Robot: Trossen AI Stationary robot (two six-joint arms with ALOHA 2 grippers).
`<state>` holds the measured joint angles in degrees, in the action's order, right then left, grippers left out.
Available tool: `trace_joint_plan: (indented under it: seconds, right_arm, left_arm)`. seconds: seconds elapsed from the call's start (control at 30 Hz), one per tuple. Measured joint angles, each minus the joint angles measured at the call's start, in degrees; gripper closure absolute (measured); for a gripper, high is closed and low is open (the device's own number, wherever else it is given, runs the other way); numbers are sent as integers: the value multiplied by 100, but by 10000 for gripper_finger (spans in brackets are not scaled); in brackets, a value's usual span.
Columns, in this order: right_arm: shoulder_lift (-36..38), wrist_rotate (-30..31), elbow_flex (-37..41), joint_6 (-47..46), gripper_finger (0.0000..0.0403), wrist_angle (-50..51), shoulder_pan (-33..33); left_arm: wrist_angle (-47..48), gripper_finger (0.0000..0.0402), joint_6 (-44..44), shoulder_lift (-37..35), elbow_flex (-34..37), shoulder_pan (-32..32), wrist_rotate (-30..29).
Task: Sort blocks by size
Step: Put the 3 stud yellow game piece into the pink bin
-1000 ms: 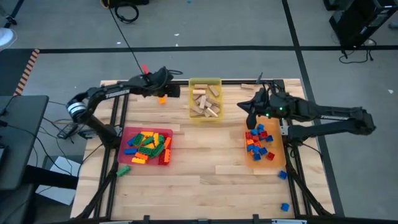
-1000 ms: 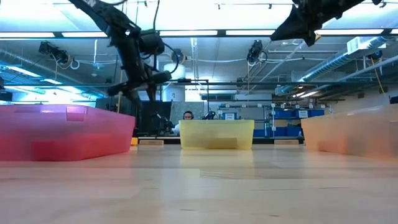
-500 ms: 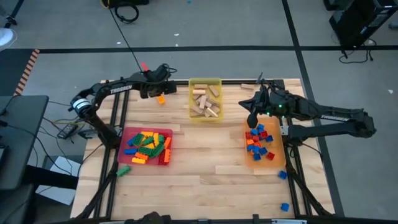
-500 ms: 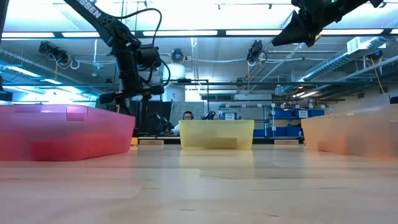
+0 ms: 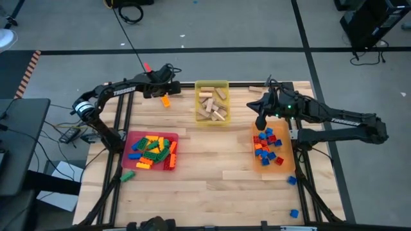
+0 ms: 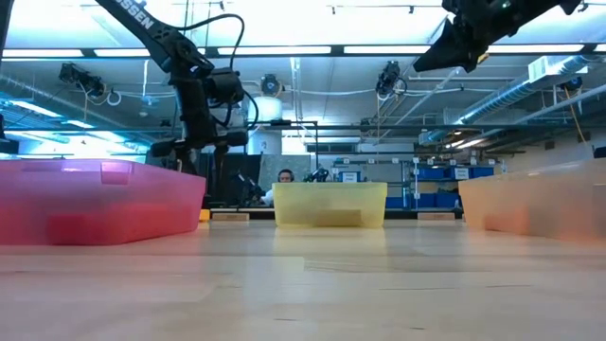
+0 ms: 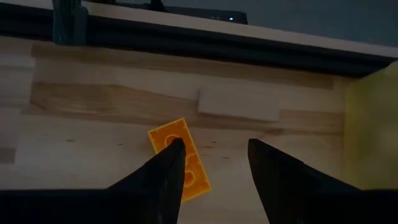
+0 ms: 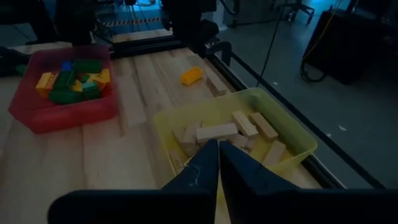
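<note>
The counter point(image 5: 212, 179) is pale butcher-block wood, made of glued strips with visible grain, framed by dark metal rails. Three shallow translucent plastic trays sit on it. The red tray point(image 5: 128, 142) on the left holds a heap of studded plastic bricks point(image 5: 153, 150), mostly long ones in green, yellow, orange and blue. The yellow tray point(image 5: 211, 85) at the back middle holds plain tan wooden blocks point(image 5: 212, 106) with square-cut edges. The orange tray point(image 5: 286, 163) on the right holds short red and blue bricks point(image 5: 268, 145).

The left gripper point(image 7: 211, 155) hangs over the back left of the counter with its dark tapered fingers apart, holding nothing; an orange brick point(image 7: 180, 157) with round studs lies flat on the wood just below, one fingertip overlapping it in the wrist view. A pale wooden block point(image 7: 238, 105) lies near the back rail.

The right gripper point(image 8: 218, 152) hovers between the yellow and orange trays, fingers together and empty.

A green brick point(image 5: 127, 174) lies by the red tray, and two blue bricks point(image 5: 291, 180) lie near the counter's right edge.

White lettering on the left arm reads "TROSSEN"; that on the right arm is too small to make out fully.
</note>
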<state>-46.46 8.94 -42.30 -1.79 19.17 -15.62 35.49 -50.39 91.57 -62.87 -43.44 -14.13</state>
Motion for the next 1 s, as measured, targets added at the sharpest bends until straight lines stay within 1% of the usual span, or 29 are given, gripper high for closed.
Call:
trace_joint_plan:
  seconds: [0.3, 0.4, 0.5, 0.6, 0.67, 0.7, 0.8, 0.87, 1.0]
  right_arm:
    - [0, -10, 0, 165, 385, -21, -50]
    - [0, -20, 0, 197, 384, -19, -50]
    - [0, -93, 0, 204, 380, -19, -50]
    - [0, -154, 0, 203, 377, -16, -50]
    - [0, -155, 0, 205, 377, -10, -50]
    - [0, -156, 0, 218, 377, -6, -50]
    - [0, -156, 0, 302, 380, 1, -50]
    - [0, -158, 0, 329, 381, 1, -69]
    - [-2, -158, 0, 333, 379, 3, -122]
  left_arm:
    - [16, 211, 334, 0, 4, -9, 34]
    - [21, 194, 346, 0, 4, -7, 48]
    - [29, 167, 342, 0, 4, -7, 48]
    - [30, 137, -42, 0, 4, -7, 54]
    - [28, 123, -388, 0, 4, -7, 66]
    - [24, 118, -412, 0, 4, -7, 43]
    - [51, 113, -552, 35, 7, -7, -316]
    - [162, 113, -808, 123, 9, -9, -340]
    - [272, 116, -969, 464, 11, -7, -270]
